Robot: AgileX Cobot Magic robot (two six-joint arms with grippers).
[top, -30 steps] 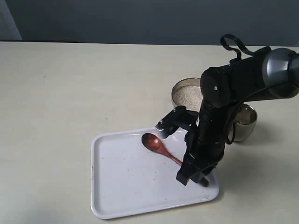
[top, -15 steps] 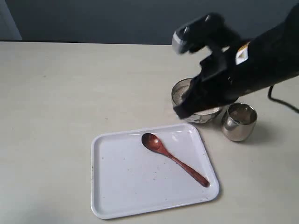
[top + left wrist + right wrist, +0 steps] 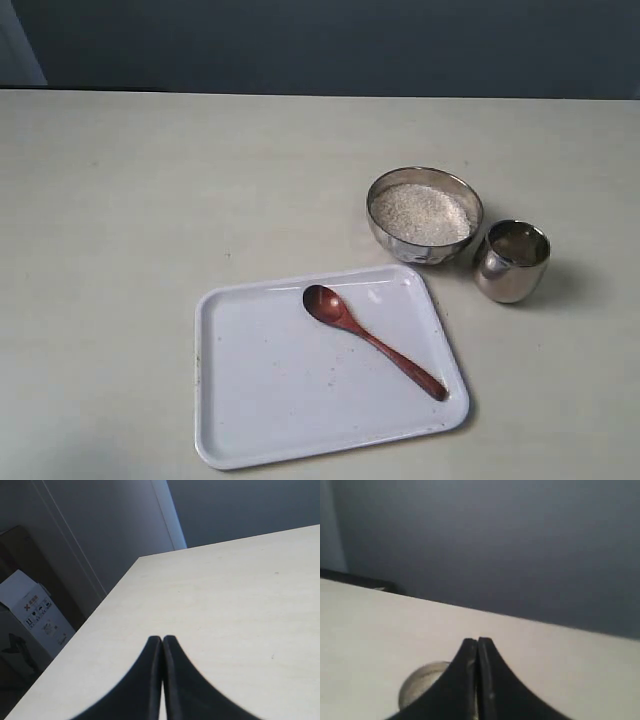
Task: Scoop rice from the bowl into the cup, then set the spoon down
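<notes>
While spoon [image 3: 380, 346] lies diagonal on white tray [image 3: 260, 390], left pincer [image 3: 162, 640], right pincer [image 3: 477, 642] each pressed together.

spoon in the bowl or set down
Set down: the spoon lies flat on the white tray, apart from the bowl.

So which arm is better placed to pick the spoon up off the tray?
Probably right: the spoon points its handle toward that side, and the right gripper overlooks a steel vessel; the left gripper sees only table.

Spoon [image 3: 372, 340] on tray [image 3: 260, 400]; bowl [image 3: 424, 215] left of cup [image 3: 511, 261].
</notes>
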